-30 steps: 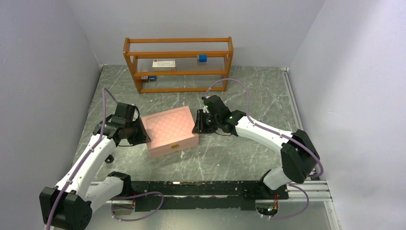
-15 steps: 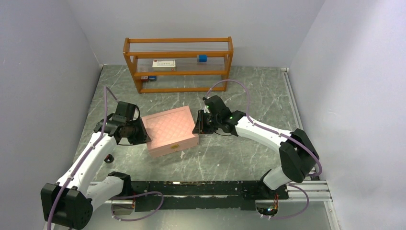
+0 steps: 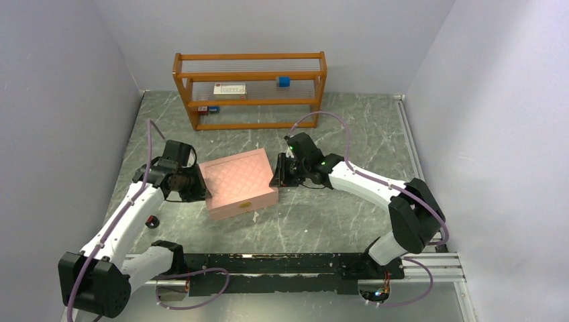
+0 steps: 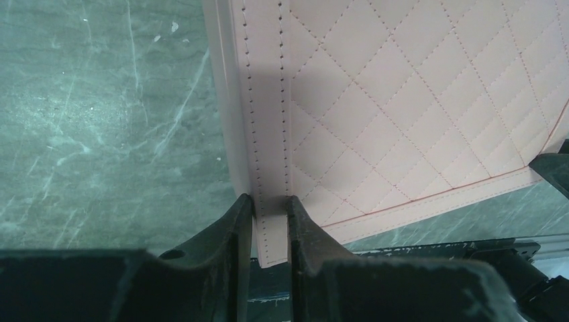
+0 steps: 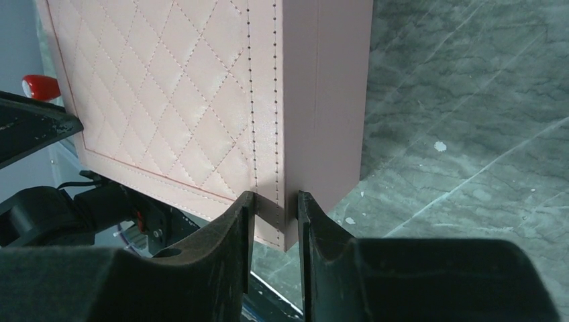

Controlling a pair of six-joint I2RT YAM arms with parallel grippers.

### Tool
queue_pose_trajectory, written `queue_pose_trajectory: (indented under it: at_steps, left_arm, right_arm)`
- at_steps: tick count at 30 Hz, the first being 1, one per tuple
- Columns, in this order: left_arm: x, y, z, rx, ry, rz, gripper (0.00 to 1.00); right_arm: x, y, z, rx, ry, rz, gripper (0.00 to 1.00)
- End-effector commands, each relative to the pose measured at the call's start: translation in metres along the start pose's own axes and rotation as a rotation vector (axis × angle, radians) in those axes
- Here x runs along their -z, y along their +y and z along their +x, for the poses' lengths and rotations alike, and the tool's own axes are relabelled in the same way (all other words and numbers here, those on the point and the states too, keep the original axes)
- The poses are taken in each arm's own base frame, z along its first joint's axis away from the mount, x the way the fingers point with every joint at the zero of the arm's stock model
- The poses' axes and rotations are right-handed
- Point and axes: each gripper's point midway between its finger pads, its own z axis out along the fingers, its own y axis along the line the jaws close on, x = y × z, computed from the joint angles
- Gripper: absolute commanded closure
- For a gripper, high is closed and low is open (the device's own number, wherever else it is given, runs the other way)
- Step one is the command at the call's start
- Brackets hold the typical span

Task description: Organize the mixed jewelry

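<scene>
Green marble table (image 3: 322, 221), pale walls (image 3: 54, 80); wooden rack (image 3: 249, 90) at twelve o'clock; left gripper (image 4: 270, 204) and right gripper (image 5: 275, 201) each pinch the rim of the pink box (image 3: 238, 181).

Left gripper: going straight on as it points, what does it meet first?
The pink box: the left gripper's fingers clasp its stitched edge, so it would probably push the box at once.

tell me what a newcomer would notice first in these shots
A closed pink quilted box sits in the middle of the green marble table. The left gripper and right gripper each pinch an opposite edge of its top. Behind it, an orange wooden rack stands by the back wall.
</scene>
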Motion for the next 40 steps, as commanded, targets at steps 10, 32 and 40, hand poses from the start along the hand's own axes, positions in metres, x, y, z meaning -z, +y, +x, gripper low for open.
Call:
queue_pose_trajectory:
  at_steps: [10, 32, 40]
  left_arm:
    - [0.130, -0.015, -0.100, -0.097, -0.623, 0.019, 0.46]
    - [0.268, 0.034, -0.051, -0.086, -0.846, -0.038, 0.08]
    - [0.268, 0.031, -0.048, -0.090, -0.836, -0.018, 0.06]
  right_arm:
    - [0.068, -0.001, -0.052, 0.145, -0.286, 0.172, 0.50]
    - [0.283, -0.044, -0.052, 0.036, -0.723, 0.386, 0.00]
    - [0.290, -0.047, -0.051, 0.033, -0.744, 0.390, 0.00]
